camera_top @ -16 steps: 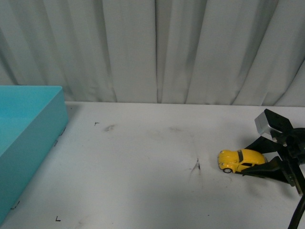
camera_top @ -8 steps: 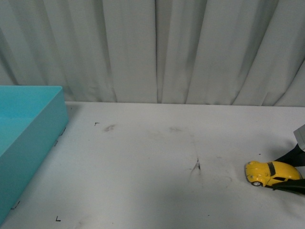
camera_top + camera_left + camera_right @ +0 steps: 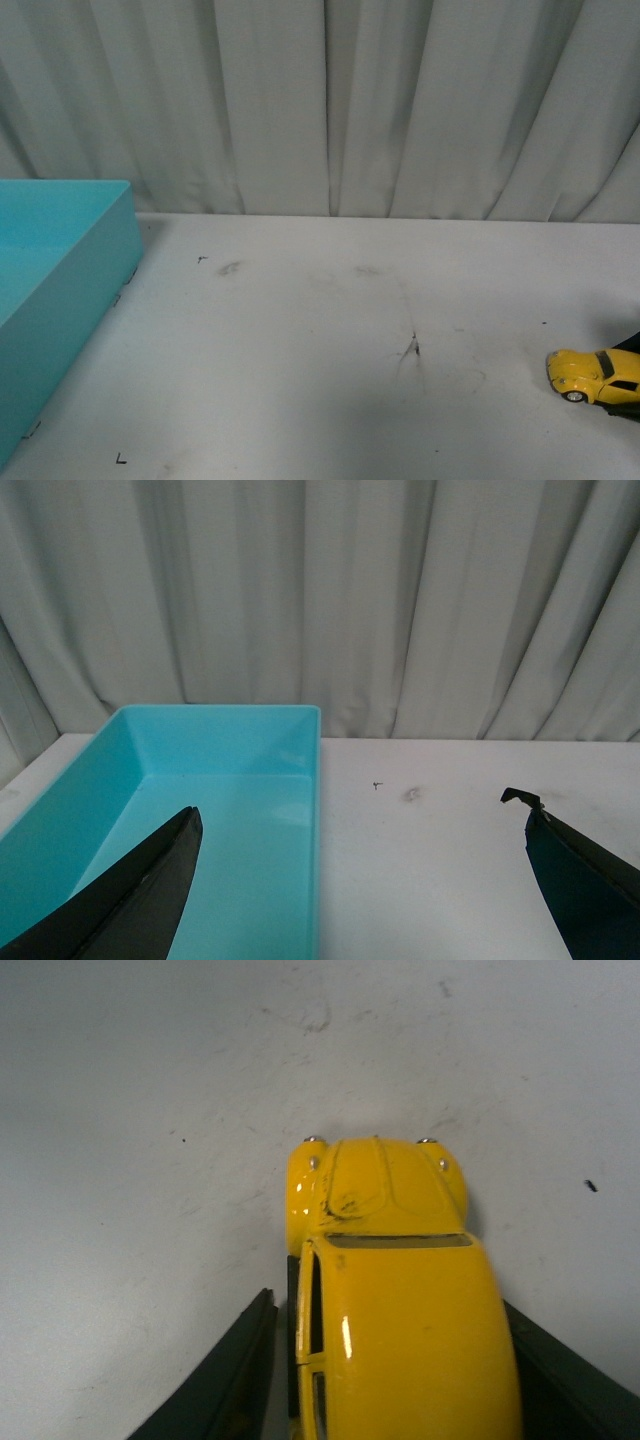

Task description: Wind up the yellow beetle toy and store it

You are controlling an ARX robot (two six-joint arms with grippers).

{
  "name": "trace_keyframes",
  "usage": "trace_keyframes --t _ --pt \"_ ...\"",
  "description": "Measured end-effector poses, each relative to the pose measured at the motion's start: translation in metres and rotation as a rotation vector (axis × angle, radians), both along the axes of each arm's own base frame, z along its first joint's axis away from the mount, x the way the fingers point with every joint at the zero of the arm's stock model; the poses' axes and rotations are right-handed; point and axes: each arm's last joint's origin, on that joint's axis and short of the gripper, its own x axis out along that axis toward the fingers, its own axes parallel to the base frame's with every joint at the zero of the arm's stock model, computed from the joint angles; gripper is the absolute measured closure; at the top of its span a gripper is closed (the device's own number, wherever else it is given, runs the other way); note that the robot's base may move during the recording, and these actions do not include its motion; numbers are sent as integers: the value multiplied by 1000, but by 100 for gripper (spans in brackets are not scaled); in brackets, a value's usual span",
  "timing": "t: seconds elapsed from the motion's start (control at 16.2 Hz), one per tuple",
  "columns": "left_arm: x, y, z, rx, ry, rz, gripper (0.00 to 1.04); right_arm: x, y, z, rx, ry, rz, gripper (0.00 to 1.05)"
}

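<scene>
- Loosening around the yellow beetle toy (image 3: 395, 1290) at its flanks, the right pincer (image 3: 385, 1300) is opening, one dark finger along each side. The nose and bonnet stick out past the fingertips.
- Wheels sit on the white table (image 3: 300, 350). Judged reason: a low hold lets a backward drag load the spring, which a lifted car would not allow.
- Toy shell: glossy, hard, rounded. There is a small scuff on the bonnet and two silver studs at the front. The curved sides give the fingers little flat, so slip looks possible.
- Table around that pincer: matte, with dark smudges.
- Left pincer (image 3: 350, 805): released, fingers spread wide, nothing between them.
- Teal bin (image 3: 215, 742): partly beneath the left pincer, well apart from the right one. It is smooth, straight-walled, open-topped and bare inside, and is likely the storage spot.
</scene>
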Motion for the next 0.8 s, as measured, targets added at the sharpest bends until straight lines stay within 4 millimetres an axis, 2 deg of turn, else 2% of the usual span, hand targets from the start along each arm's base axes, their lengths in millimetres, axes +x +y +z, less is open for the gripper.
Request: trace_keyframes --t 0.18,0.25,0.8 --pt "0 0 0 0 0 0 7 -1 1 -1 1 2 2 11" --pt "0 0 0 0 0 0 7 -1 1 -1 2 2 1 5" --pt "0 0 0 0 0 0 7 0 3 -2 3 -3 6 7"
